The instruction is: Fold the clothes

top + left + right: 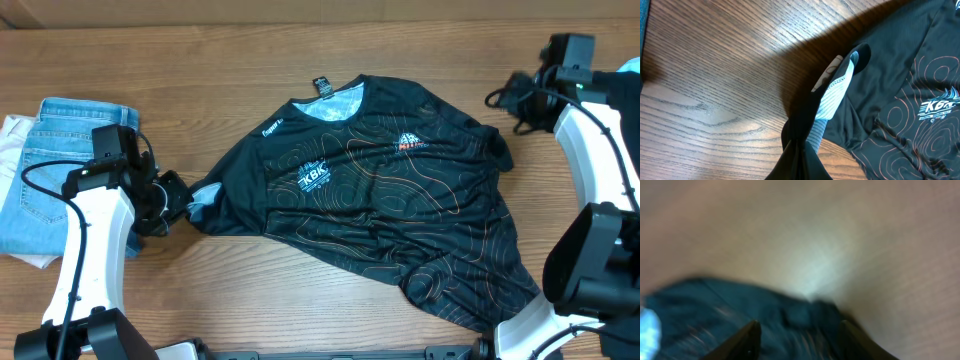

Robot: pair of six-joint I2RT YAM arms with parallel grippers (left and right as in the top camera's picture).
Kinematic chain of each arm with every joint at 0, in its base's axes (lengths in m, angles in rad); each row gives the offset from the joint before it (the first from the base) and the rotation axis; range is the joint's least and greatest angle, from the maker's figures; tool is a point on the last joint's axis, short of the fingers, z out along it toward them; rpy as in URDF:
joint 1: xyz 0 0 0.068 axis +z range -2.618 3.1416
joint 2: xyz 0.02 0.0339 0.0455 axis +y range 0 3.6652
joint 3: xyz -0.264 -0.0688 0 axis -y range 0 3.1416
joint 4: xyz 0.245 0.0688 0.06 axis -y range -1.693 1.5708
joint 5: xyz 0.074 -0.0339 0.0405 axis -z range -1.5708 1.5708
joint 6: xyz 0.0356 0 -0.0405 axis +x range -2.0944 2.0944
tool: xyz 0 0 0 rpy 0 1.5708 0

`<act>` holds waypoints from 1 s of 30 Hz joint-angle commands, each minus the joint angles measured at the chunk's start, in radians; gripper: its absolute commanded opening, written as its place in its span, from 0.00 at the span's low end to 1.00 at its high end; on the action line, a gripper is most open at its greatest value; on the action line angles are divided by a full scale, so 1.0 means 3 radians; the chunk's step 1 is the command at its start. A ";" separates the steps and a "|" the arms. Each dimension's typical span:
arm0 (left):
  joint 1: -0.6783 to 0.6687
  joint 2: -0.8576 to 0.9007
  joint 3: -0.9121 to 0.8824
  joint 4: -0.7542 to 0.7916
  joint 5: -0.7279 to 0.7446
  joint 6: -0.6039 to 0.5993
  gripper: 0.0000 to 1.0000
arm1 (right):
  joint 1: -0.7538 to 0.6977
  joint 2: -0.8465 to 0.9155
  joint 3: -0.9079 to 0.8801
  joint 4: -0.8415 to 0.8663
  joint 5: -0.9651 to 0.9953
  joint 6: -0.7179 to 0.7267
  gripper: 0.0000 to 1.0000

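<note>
The black jersey [400, 210] with orange contour lines and white logos lies spread front-up mid-table, collar toward the far edge. My left gripper [180, 200] is shut on the jersey's left sleeve, which is twisted so its light inner side shows. In the left wrist view the gripper [800, 167] pinches the bunched sleeve [832, 100] well above the wood. My right gripper [508, 98] is at the far right near the jersey's right sleeve. The right wrist view is blurred; its fingers [800, 335] are apart and empty over the dark fabric [740, 310].
Folded light-blue jeans [60, 170] lie at the left edge on a white cloth [10, 135], right beside my left arm. Bare wooden table [300, 290] lies in front of the jersey.
</note>
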 commanded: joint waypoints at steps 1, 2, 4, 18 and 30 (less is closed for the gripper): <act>0.0013 -0.0019 0.0009 0.0008 0.0053 -0.0041 0.04 | -0.0013 0.0067 -0.0177 -0.0179 0.0217 -0.0004 0.56; 0.0013 -0.0019 0.0009 0.0005 0.0055 -0.0032 0.04 | -0.0013 0.0081 -0.0259 -0.0211 0.0216 -0.0004 0.59; 0.0013 -0.0019 0.0009 -0.0009 0.0052 -0.0031 0.04 | -0.0013 0.0109 -0.0460 -0.0226 0.0209 -0.0004 0.63; 0.0013 -0.0019 0.0009 -0.0048 0.0052 0.0004 0.04 | -0.0008 0.0476 -0.0970 0.0594 -0.0097 -0.0252 0.09; 0.0014 -0.0019 0.0009 0.0263 0.0041 -0.0224 0.04 | 0.0020 0.0479 0.0570 0.1431 -0.0291 -0.0341 0.04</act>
